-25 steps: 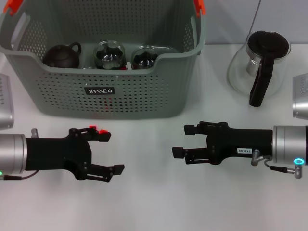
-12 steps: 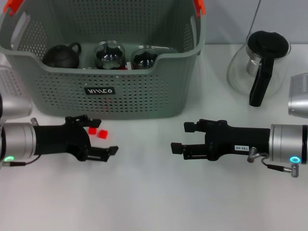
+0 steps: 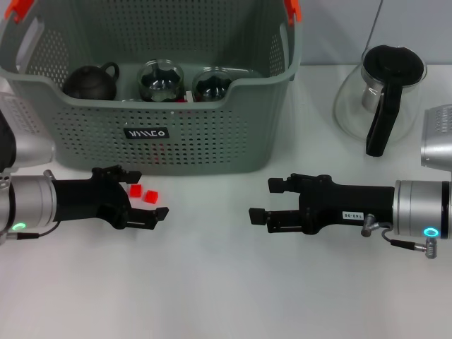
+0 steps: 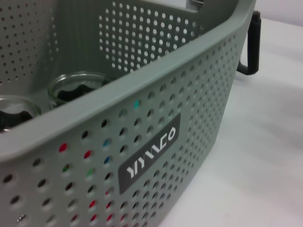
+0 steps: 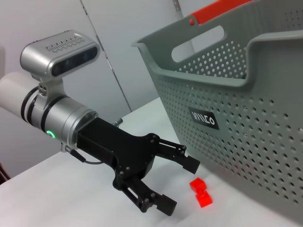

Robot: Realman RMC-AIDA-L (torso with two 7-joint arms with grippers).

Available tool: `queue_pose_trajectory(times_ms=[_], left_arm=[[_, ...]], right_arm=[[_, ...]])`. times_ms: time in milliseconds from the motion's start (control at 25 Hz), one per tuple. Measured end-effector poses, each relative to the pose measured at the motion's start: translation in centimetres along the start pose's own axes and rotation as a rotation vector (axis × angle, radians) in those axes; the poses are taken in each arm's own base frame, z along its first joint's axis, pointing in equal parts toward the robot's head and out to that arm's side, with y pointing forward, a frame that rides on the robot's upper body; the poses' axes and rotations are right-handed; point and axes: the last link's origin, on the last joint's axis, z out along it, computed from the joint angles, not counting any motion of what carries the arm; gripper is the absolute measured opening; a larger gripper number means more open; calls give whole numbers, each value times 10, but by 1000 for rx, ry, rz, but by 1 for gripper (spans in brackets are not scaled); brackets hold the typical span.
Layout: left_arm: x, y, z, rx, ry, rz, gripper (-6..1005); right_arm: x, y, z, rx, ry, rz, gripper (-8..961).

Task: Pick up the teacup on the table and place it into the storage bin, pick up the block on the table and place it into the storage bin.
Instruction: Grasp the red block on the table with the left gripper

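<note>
Two blocks (image 3: 142,192) between left end effector (image 3: 147,193) fingers

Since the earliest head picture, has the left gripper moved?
Yes. The left gripper has moved down and forward toward the storage bin, bringing its open fingers to two red blocks.

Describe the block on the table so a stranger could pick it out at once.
Start at the storage bin, the big grey-green perforated basket. On the white table just in front of its labelled wall lie the red blocks, two small cubes side by side between the open fingers of the left gripper. Nothing else on the table is bright red.
</note>
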Motion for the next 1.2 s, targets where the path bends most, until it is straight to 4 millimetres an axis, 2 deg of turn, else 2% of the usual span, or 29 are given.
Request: queue_pose_trajectory(times_ms=[1200], left_arm=[[-10, -9, 8, 91, -34, -25, 934]], right_arm=[[0, -2, 0, 13, 0, 0, 915]])
